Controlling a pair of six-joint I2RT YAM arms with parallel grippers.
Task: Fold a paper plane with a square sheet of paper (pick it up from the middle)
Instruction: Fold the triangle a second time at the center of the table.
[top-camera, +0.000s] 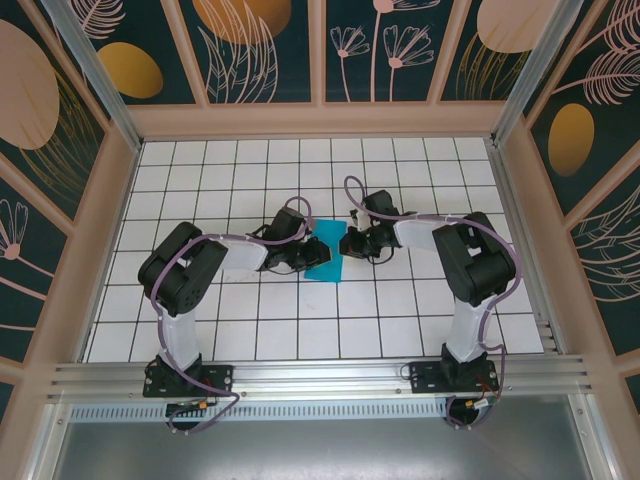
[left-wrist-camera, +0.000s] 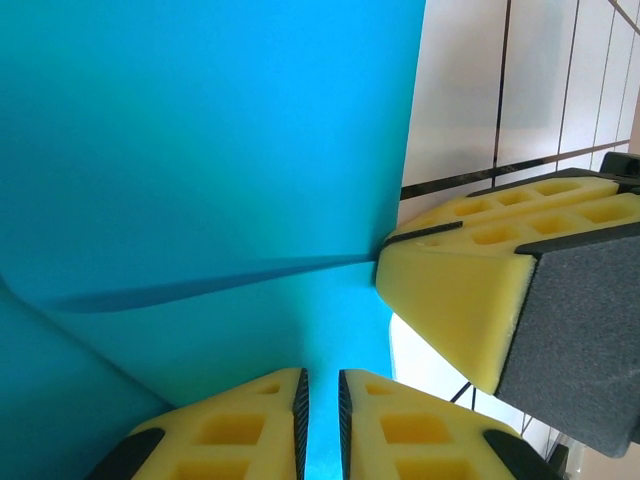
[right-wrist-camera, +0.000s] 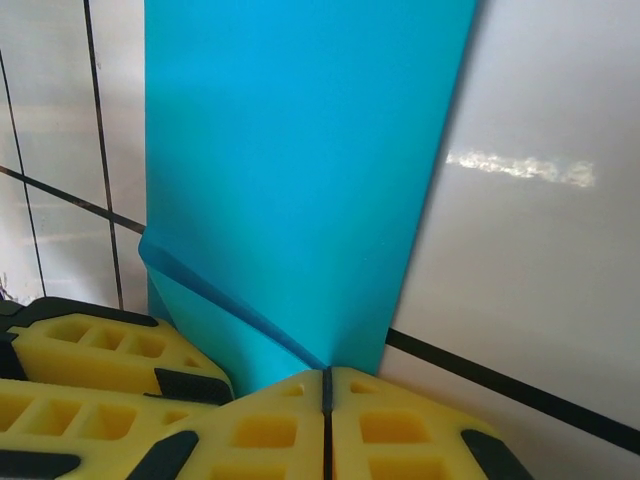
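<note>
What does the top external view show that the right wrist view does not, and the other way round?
The top external view adds the layout: the left arm and the right arm bending inward to the middle of the table, with patterned wall panels around it. The right wrist view adds detail: the right gripper shut on the near end of the teal paper, with a diagonal fold running from the jaws to the paper's left edge. Both share the paper and the white tiled table.
</note>
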